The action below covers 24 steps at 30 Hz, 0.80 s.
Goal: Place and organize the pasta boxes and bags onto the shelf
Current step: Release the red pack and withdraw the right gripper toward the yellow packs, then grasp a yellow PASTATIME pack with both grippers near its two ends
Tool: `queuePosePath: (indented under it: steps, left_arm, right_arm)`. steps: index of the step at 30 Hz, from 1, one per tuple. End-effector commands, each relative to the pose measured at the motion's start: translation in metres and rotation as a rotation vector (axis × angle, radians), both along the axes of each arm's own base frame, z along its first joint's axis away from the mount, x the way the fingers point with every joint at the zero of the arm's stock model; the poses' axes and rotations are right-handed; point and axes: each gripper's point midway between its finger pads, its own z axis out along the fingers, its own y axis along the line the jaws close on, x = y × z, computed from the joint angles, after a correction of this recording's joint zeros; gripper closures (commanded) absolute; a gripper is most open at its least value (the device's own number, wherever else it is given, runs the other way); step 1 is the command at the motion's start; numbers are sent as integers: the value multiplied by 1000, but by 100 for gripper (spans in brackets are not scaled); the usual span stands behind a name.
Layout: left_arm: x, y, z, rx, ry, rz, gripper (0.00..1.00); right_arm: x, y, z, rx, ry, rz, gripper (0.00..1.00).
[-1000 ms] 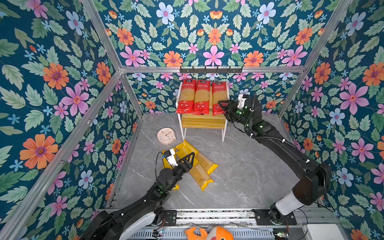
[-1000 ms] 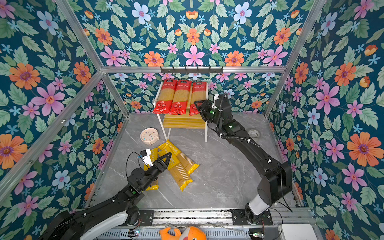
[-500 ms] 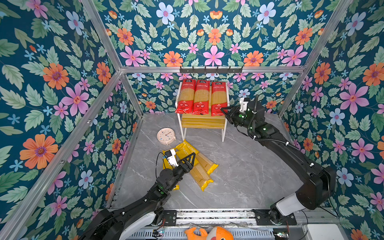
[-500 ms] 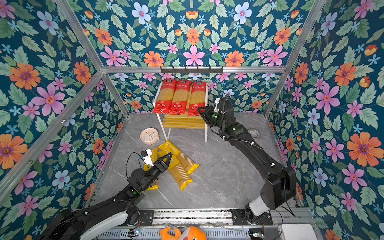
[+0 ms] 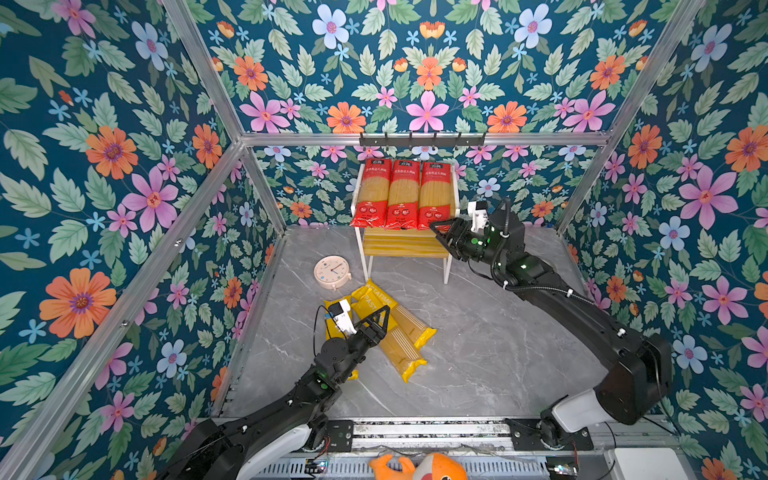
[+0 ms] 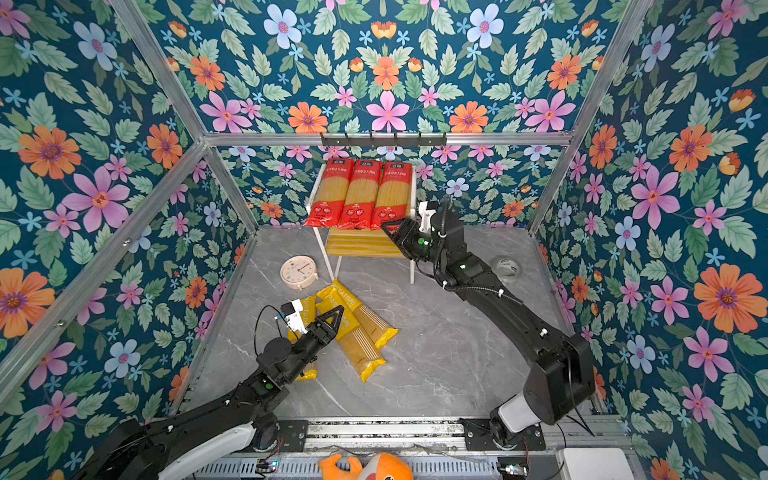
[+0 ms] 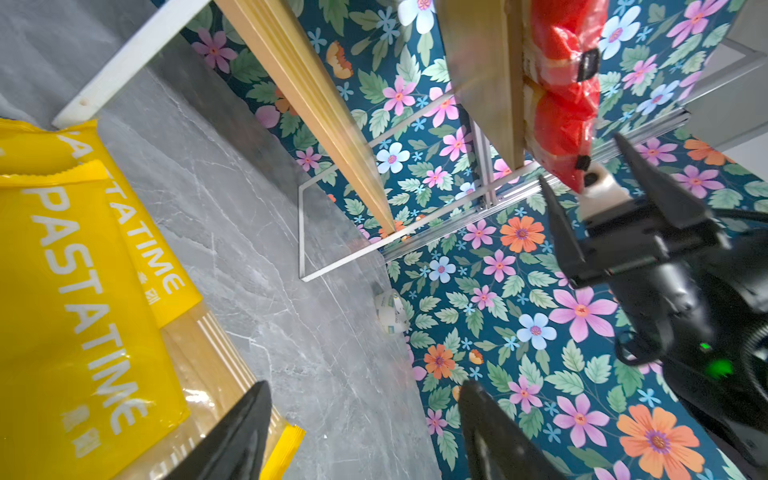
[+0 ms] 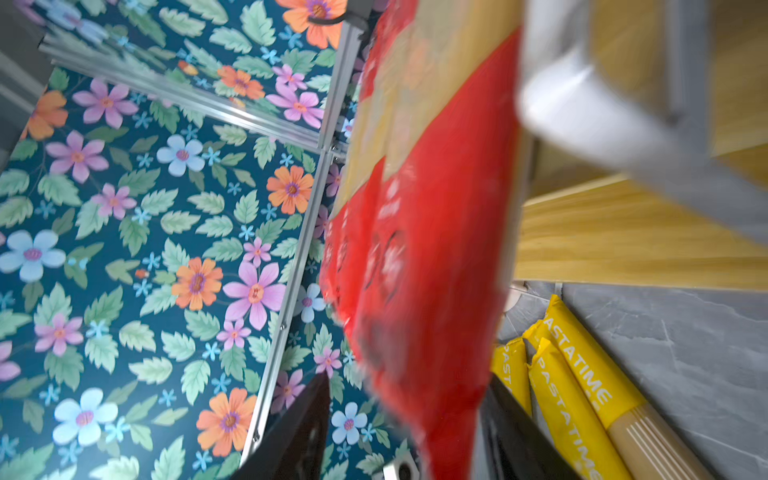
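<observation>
Three red-ended pasta bags (image 5: 403, 195) lie side by side on the top tier of the shelf (image 5: 405, 245), their ends hanging over its front. My right gripper (image 5: 440, 235) is at the shelf's front right corner. It is open, and the rightmost red bag's (image 8: 436, 249) blurred end lies between its jaws. Three yellow PASTATIME bags (image 5: 395, 345) lie overlapping on the floor. My left gripper (image 5: 376, 320) hovers over them, open and holding nothing. In the left wrist view a yellow bag (image 7: 75, 291) is beside one finger.
A round pink clock (image 5: 331, 272) lies on the floor left of the shelf. A tape roll (image 6: 506, 268) sits by the right wall. A black hook rail (image 5: 422, 139) hangs above the shelf. An orange plush toy (image 5: 419, 469) is at the front edge.
My right gripper has shifted slightly left and toward the front, staying at the rightmost red bag's lower end. The left arm has stayed in place.
</observation>
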Motion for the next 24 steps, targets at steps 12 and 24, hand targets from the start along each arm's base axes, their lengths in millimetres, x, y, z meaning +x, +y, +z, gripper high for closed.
queuePosePath:
  steps: [12, 24]
  left_arm:
    - [-25, 9, -93, 446, 374, 70, 21]
    - [-34, 19, -116, 316, 407, 129, 25]
  right_arm:
    - [-107, 28, -208, -502, 156, 203, 48]
    - [-116, 87, -302, -624, 296, 382, 52]
